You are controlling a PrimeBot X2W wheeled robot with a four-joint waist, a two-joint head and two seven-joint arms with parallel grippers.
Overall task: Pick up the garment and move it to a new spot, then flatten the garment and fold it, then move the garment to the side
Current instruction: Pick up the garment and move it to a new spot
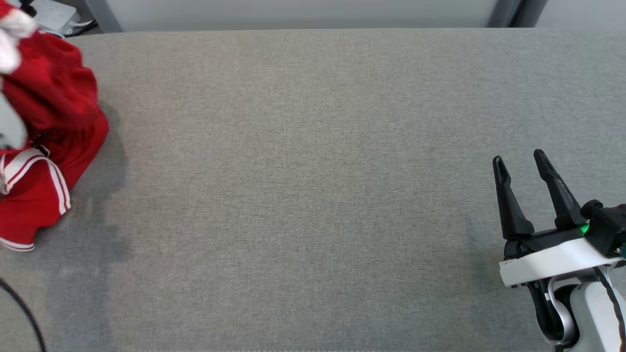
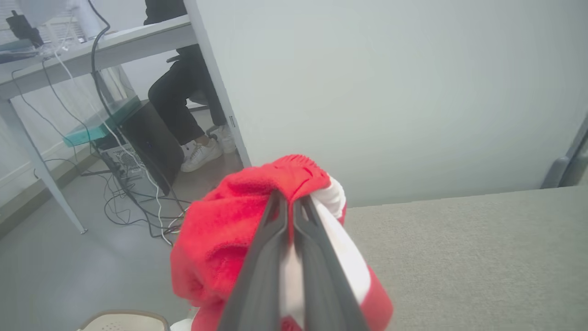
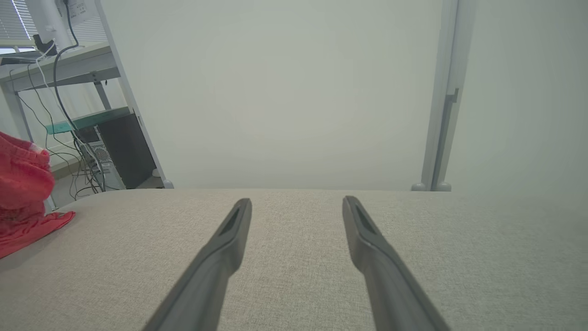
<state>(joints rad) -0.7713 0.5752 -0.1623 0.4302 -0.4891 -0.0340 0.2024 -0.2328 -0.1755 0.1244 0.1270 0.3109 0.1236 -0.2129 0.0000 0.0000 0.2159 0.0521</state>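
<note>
Garment, red with white stripes, bunches at the counter's left edge in the head view; right jaws stand wide apart, empty, lower right. Left wrist view: left jaws pinch tight on its fabric. Right wrist view: garment far left.

The garment is bunched around the tips of the left gripper and pinched between its fingers, at the left end of the table, with its lower folds lying on the surface. A wall panel stands ahead of those fingers. To their left, off the table, is a desk with a computer tower beneath it and a person's legs just past the tower. The right gripper hangs over the table's right part. The garment lies well off to the left of its fingers, and the panel is beyond the far edge.
</note>
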